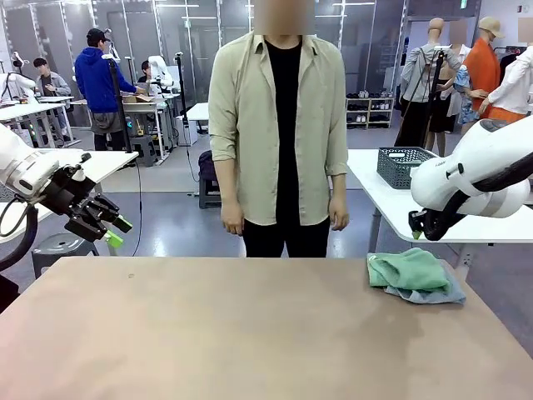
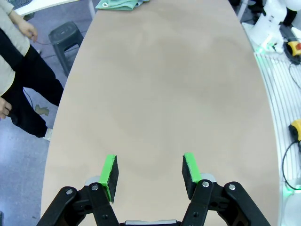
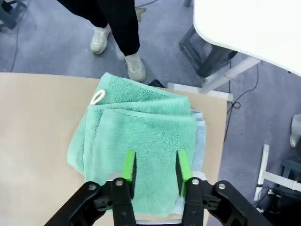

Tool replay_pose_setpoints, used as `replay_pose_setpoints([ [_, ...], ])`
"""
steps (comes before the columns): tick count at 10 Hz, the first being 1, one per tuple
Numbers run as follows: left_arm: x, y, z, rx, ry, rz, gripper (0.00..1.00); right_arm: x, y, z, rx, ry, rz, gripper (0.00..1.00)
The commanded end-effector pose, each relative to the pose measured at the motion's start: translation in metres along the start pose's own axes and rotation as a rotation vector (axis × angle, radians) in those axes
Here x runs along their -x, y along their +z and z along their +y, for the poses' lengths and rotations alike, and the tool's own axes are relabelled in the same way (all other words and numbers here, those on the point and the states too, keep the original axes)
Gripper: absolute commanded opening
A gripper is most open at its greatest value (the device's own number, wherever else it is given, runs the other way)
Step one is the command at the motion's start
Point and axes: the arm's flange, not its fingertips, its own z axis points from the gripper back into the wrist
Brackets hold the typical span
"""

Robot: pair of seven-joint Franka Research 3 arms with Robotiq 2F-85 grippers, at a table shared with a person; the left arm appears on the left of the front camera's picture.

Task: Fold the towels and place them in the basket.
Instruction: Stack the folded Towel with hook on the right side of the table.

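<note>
Off at the left edge of the table (image 1: 250,333), the left tool (image 1: 112,232) hangs in the air with its green pads (image 2: 109,175) spread wide apart and nothing between them. Across the table stands a person (image 1: 279,133), arms down at the sides. Further right, near the table's far right corner, a mint green towel (image 1: 410,269) lies in loose folds on top of a blue-grey towel (image 1: 433,292). Above them the right tool (image 3: 155,170) hovers, its pads parted and gripping nothing. On the white table behind sits the dark basket (image 1: 400,167).
</note>
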Motion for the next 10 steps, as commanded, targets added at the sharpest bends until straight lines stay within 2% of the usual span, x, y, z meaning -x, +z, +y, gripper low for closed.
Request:
replay_pose_setpoints([
  [1, -0.001, 0.002, -0.002, -0.002, -0.002, -0.002, 0.70, -0.004, 0.002, -0.006, 0.054, -0.011, 0.037, 0.68],
  [2, -0.001, 0.002, -0.002, -0.002, -0.002, -0.002, 0.70, -0.002, 0.010, -0.009, 0.068, -0.006, 0.047, 0.84],
  [3, -0.001, 0.002, -0.002, -0.002, -0.002, -0.002, 0.70, -0.004, 0.030, -0.006, 0.092, -0.031, 0.053, 0.73],
  [5, -0.001, 0.002, -0.002, -0.002, -0.002, -0.002, 0.70, -0.008, 0.103, 0.007, 0.139, -0.056, 0.114, 0.73],
  [7, -0.001, 0.002, -0.002, -0.002, -0.002, -0.002, 0.70, -0.004, 0.188, 0.015, 0.121, -0.070, 0.188, 0.73],
  [10, -0.001, 0.002, -0.002, -0.002, -0.002, -0.002, 0.70, 0.023, 0.314, -0.001, 0.048, -0.056, 0.148, 0.73],
])
